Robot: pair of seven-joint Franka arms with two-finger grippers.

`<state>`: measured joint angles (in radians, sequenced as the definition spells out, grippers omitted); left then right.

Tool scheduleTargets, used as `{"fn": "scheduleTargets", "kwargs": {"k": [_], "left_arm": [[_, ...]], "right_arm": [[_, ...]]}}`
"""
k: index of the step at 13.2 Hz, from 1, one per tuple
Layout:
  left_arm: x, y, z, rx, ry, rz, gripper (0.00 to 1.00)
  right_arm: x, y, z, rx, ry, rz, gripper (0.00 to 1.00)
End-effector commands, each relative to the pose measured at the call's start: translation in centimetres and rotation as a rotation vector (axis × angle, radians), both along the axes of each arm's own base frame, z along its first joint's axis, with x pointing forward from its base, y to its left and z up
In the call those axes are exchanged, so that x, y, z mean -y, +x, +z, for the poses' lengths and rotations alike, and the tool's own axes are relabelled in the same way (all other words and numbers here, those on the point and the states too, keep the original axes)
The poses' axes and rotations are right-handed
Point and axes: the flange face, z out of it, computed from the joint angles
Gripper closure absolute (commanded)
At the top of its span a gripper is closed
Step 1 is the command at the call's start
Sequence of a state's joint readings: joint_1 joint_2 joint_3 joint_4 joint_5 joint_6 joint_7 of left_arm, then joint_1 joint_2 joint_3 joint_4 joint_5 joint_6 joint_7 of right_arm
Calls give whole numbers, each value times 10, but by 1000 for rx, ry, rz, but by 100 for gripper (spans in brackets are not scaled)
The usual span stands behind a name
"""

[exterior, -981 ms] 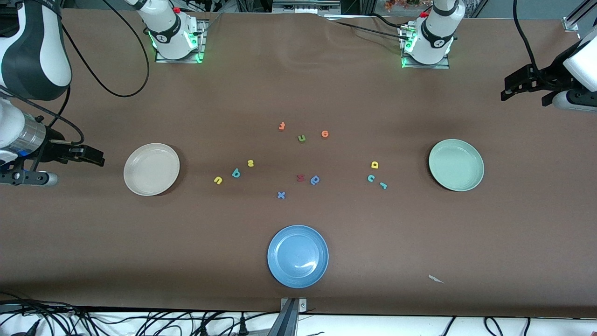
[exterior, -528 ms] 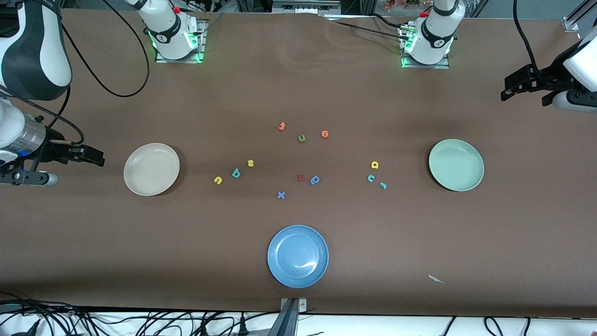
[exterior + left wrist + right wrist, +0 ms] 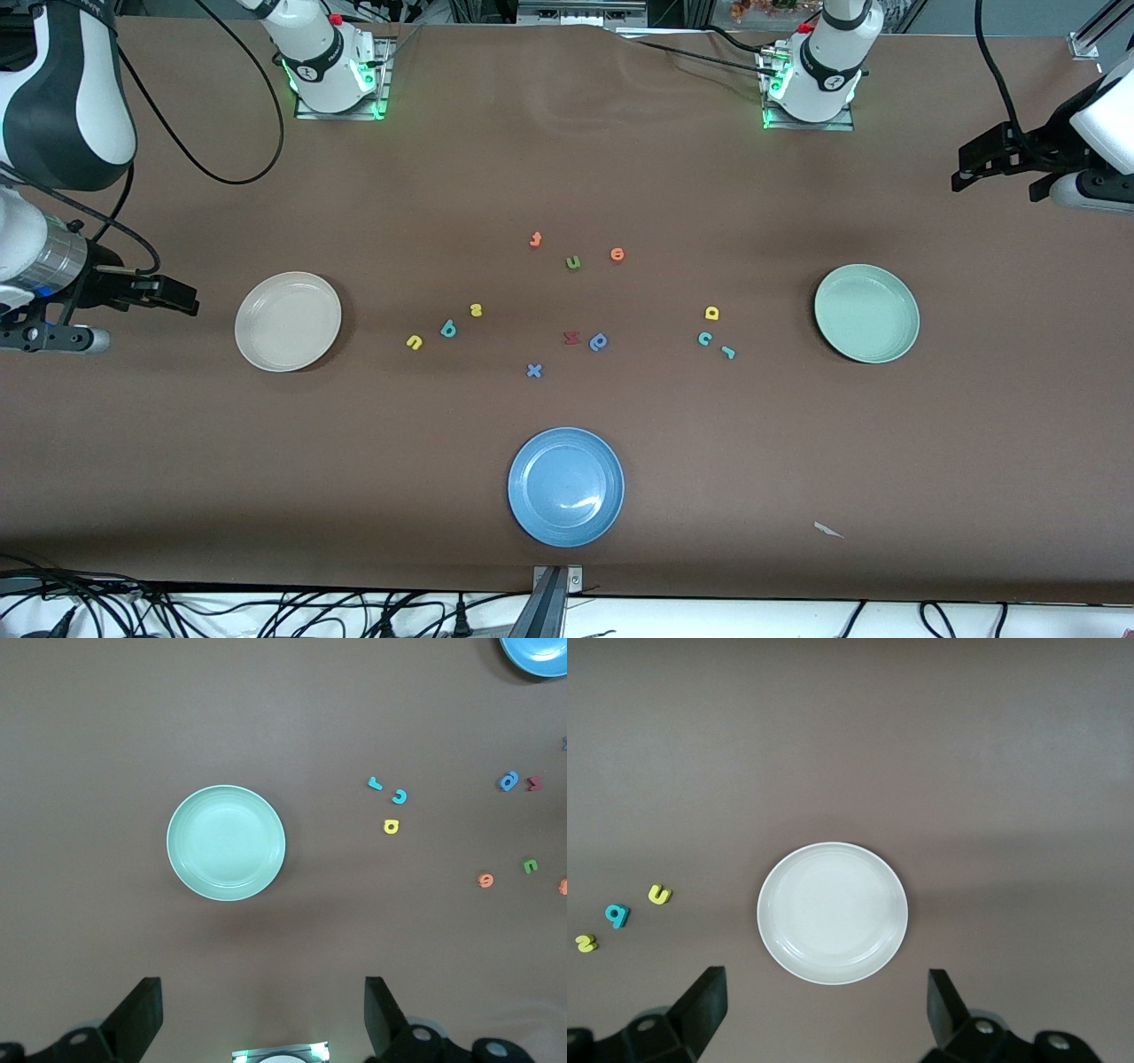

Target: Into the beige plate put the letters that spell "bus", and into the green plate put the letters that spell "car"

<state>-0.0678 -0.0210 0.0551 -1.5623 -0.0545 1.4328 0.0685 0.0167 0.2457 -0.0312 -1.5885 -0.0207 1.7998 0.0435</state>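
The beige plate (image 3: 288,321) lies toward the right arm's end of the table, and the yellow "u" (image 3: 414,342), teal "b" (image 3: 448,330) and yellow "s" (image 3: 476,310) lie beside it toward the middle. The green plate (image 3: 866,313) lies toward the left arm's end, with the yellow "a" (image 3: 711,313), teal "c" (image 3: 704,338) and teal "r" (image 3: 728,353) beside it. My right gripper (image 3: 182,299) hangs open and empty over bare table by the beige plate (image 3: 833,912). My left gripper (image 3: 961,173) hangs open and empty by the green plate (image 3: 226,842).
A blue plate (image 3: 566,486) sits near the front edge. Mid-table lie two orange letters (image 3: 535,239), an olive "u" (image 3: 573,262), a dark red letter (image 3: 571,338), a blue "p"-like letter (image 3: 599,341) and a blue "x" (image 3: 533,370). A white scrap (image 3: 828,530) lies near the front.
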Motion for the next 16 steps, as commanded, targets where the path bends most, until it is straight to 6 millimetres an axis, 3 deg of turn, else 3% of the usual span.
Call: {"fn": "scheduleTargets", "kwargs": {"k": [1,10,14,16], "left_arm": [[1,2,7,-5,-23,3,0],[1,2,7,-5,-23,3,0],[0,2,7,-4,-21,3,0],[1,2,7,-4,-23,5,0]], "right_arm": [[2,3,4,-5,-2,-2,0],[1,3,2,-7,20,-10,0],[-18,3,1,-7,77,-45,0],[-40,8,-4,10,77,-39,0]]}}
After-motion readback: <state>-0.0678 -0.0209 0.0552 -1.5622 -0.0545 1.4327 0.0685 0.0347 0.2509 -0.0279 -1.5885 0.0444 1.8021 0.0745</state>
